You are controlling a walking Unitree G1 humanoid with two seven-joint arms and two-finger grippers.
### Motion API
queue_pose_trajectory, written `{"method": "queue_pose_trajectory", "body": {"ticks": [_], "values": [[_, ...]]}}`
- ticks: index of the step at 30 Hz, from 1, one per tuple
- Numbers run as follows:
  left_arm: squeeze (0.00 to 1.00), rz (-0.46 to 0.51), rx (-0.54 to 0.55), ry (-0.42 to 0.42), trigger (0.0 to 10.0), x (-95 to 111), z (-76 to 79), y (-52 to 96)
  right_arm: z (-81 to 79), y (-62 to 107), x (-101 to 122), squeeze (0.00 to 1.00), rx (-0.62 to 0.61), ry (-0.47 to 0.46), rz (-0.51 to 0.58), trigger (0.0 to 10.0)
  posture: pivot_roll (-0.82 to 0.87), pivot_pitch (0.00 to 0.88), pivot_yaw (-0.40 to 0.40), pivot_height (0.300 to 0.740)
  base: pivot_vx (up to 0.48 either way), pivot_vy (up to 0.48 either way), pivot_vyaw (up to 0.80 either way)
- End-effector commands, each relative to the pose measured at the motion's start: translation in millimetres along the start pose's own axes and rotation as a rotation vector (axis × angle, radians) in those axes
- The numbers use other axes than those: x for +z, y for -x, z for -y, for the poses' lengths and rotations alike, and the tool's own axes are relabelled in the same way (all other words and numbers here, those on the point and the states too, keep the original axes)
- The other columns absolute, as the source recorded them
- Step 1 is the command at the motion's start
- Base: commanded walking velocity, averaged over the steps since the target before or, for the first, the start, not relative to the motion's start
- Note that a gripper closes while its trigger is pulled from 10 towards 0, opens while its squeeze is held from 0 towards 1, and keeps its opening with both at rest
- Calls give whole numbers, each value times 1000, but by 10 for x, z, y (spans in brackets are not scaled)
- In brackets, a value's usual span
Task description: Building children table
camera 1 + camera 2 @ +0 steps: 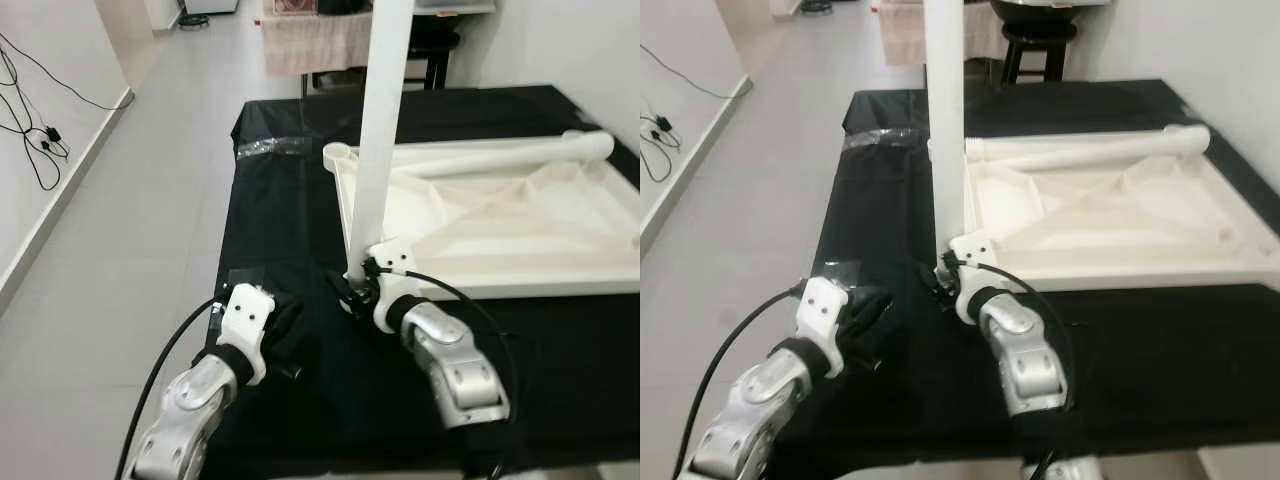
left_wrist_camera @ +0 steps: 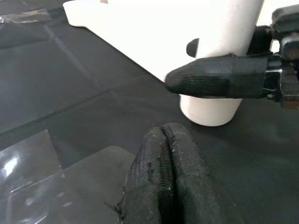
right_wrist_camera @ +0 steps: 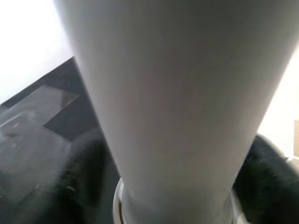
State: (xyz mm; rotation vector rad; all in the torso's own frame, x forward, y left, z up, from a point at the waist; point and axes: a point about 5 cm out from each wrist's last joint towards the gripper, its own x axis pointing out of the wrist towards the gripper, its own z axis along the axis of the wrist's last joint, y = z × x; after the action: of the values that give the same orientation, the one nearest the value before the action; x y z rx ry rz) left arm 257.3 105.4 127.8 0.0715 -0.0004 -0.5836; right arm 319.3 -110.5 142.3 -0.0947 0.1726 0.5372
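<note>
White table leg [image 1: 383, 130] standing upright, pointing to 12 o'clock, right gripper [image 1: 357, 285] grasping its base, left gripper [image 2: 170, 186] clenched, resting on black cloth [image 1: 270, 200] at 9 o'clock

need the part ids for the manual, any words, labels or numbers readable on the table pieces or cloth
None can be read: no text shows on the upright white leg, the upturned white tabletop, the second leg lying on it, the black cloth, or the clear tape.

Table leg [image 1: 385, 120] top cropped.
</note>
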Motion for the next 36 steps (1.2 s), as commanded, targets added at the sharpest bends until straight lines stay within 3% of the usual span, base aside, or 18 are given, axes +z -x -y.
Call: {"method": "queue_pose_trajectory", "body": {"ticks": [1,2,3,6,10,11,12,13,20,28,31,32,34,36], "values": [[0,-20,2,17,10000,-43,-7,20,-48,-63,158,882,80,5,47,10000,3,113,28,740,0,0,0],[0,-18,0,19,10000,-40,-7,12,38,-94,395,0,277,61,115,10000,2,112,24,740,0,0,0],[0,-18,0,19,10000,-40,-7,12,38,-94,395,0,277,61,115,10000,2,112,24,740,0,0,0],[0,-16,2,19,10000,-37,-6,6,118,-93,474,0,470,141,113,10000,10,108,15,740,0,0,0],[0,-15,4,20,10000,-36,-3,2,178,-127,491,0,500,162,97,10000,15,107,9,740,0,0,0],[0,-14,6,20,10000,-36,0,1,209,-156,519,0,508,152,96,5333,16,107,7,740,0,0,0],[0,-14,6,20,10000,-36,0,1,209,-156,519,0,508,152,96,5333,16,107,7,740,0,0,0],[0,-13,8,21,10000,-34,4,0,237,-191,557,0,505,133,104,0,19,109,7,740,0,0,0],[0,-12,3,29,10000,-32,28,3,307,-254,513,0,546,95,67,0,24,115,6,740,0,0,0],[0,-11,3,32,10000,-25,25,12,359,-203,443,0,509,98,96,0,22,127,5,740,0,0,0],[0,-11,4,31,10000,-24,16,18,360,-180,371,0,402,88,93,0,21,127,7,740,0,0,0],[0,-11,4,30,10000,-23,10,23,337,-179,311,0,298,71,74,0,28,133,2,740,0,0,0],[0,-11,7,28,10000,-18,-10,34,240,-148,81,0,-167,-169,44,0,15,138,10,740,0,0,0],[0,-11,6,28,10000,-15,-11,36,-180,2,-197,0,-206,-93,-61,0,16,142,12,740,0,0,0]]}}
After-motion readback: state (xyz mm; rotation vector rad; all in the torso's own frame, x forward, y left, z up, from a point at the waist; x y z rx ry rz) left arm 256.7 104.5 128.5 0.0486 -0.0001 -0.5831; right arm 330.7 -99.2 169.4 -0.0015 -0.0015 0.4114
